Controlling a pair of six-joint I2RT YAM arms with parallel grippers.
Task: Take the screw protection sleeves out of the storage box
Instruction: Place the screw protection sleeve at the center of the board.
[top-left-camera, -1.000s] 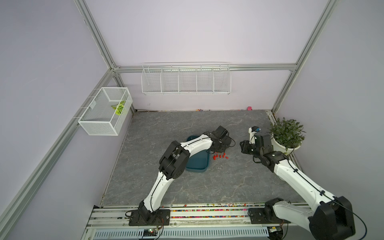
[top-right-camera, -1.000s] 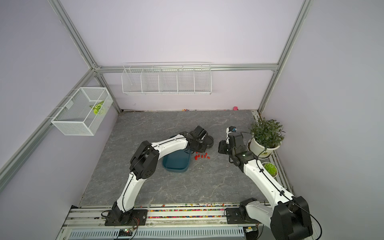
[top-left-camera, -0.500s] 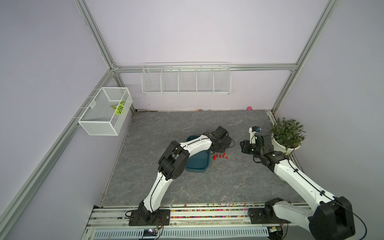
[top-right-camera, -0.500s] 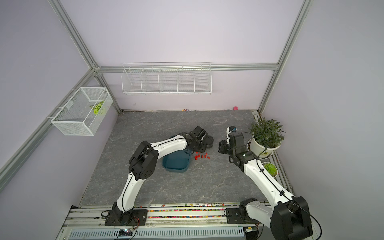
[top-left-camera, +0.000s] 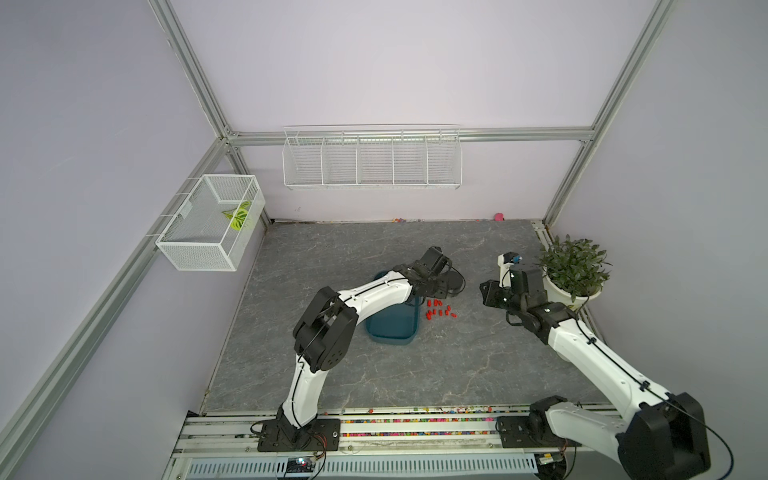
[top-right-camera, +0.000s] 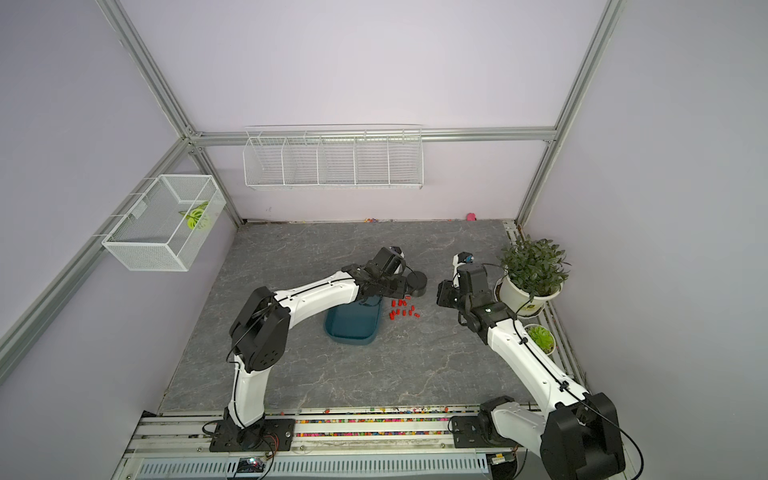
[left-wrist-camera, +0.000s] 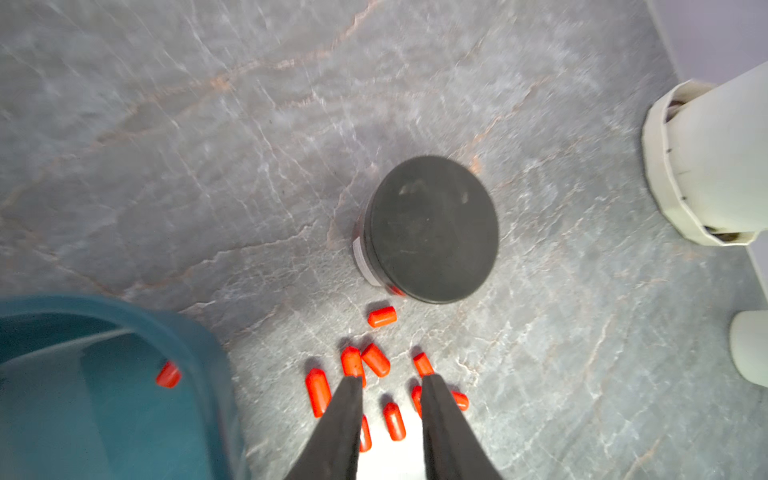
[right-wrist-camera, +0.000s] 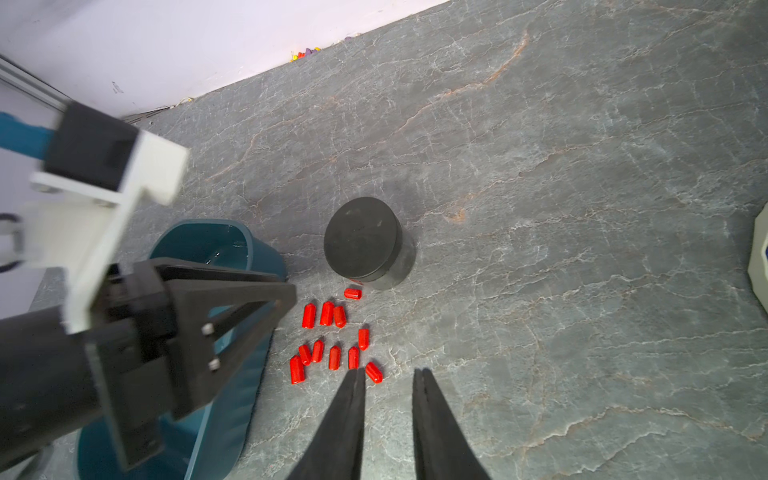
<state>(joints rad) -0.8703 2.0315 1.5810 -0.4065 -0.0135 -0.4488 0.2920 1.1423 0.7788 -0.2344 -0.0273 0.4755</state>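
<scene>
Several red screw protection sleeves (top-left-camera: 438, 309) (top-right-camera: 402, 309) (right-wrist-camera: 328, 332) lie scattered on the grey table just right of the teal storage box (top-left-camera: 390, 330) (top-right-camera: 353, 330) (right-wrist-camera: 239, 245). In the left wrist view one more sleeve (left-wrist-camera: 168, 374) rests inside the box against its wall (left-wrist-camera: 199, 345). My left gripper (left-wrist-camera: 390, 380) (top-left-camera: 436, 293) hangs open over the scattered sleeves (left-wrist-camera: 376, 359) with nothing between its fingers. My right gripper (right-wrist-camera: 390, 370) (top-left-camera: 487, 291) is open and empty, some distance from the sleeves.
A black round canister (top-left-camera: 455, 282) (top-right-camera: 417, 284) (left-wrist-camera: 432, 228) (right-wrist-camera: 368, 241) stands just behind the sleeves. A potted plant (top-left-camera: 571, 270) (top-right-camera: 530, 270) and a small succulent (top-right-camera: 540, 338) sit at the right edge. White wire baskets (top-left-camera: 372, 160) hang on the walls.
The left gripper's jaws have parted a little. The left arm has shifted to the left, the right arm has not visibly moved, and the sleeves and the box lie where they were.
</scene>
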